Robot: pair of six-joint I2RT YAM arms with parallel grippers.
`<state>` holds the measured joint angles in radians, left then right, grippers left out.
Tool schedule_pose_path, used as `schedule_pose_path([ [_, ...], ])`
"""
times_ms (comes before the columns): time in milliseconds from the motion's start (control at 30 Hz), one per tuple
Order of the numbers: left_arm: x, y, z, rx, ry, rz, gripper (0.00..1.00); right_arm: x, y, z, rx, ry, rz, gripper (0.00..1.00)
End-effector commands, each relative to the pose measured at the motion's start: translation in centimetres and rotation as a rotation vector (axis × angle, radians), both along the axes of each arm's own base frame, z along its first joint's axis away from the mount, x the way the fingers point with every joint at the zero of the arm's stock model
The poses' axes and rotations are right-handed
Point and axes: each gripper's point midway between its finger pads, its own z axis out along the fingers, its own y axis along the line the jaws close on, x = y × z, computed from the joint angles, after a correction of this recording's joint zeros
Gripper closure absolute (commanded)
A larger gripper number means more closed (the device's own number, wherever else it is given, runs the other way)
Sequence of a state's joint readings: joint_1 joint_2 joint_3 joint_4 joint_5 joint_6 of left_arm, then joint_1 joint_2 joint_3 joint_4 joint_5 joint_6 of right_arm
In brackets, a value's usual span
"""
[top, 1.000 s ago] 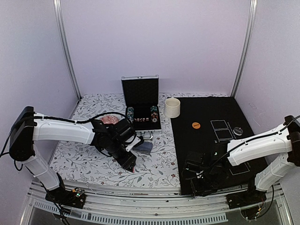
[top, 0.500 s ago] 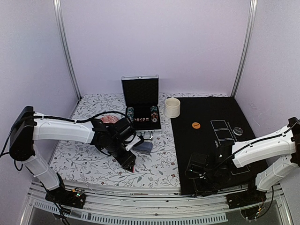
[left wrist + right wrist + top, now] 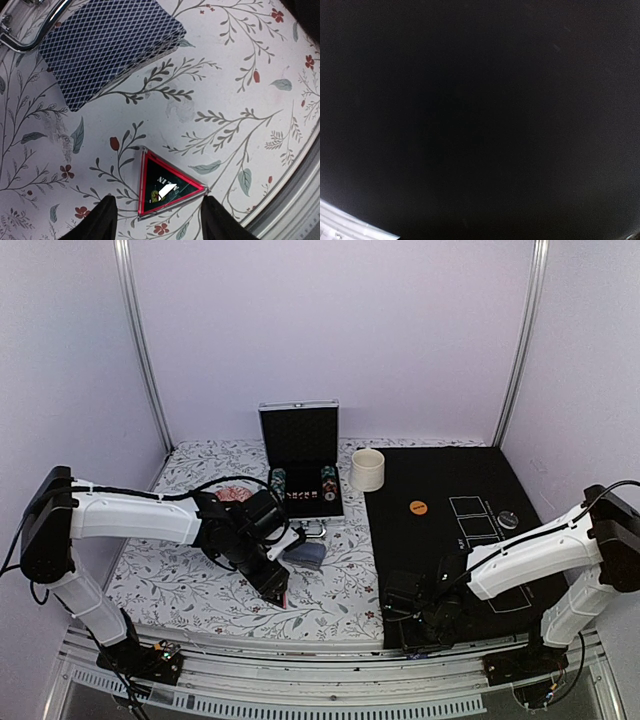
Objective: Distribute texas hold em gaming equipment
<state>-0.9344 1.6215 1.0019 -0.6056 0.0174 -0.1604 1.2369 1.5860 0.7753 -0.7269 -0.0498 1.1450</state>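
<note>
Left end effector (image 3: 159, 212) hung open, straddling triangle marker (image 3: 167, 186) lying flat on floral bench (image 3: 225, 100) near card deck (image 3: 107, 47). Risk: flat marker could skid away if jaws shut off-centre. Right end effector (image 3: 415, 615) state couldn't be told.

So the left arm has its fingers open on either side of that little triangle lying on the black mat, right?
Not quite: the triangle marker lies on the flowered cloth, not the black mat. The left wrist view shows it there, with the left gripper open and a finger on either side.
</note>
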Motion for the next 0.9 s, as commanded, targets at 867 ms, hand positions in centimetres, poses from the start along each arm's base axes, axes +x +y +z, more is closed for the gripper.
schedule_pose_path([
  [867, 0.6, 0.3, 0.0, 0.009, -0.004, 0.003, 0.41, 1.5, -1.0, -2.3, -0.138, -0.061, 0.118, 0.61],
])
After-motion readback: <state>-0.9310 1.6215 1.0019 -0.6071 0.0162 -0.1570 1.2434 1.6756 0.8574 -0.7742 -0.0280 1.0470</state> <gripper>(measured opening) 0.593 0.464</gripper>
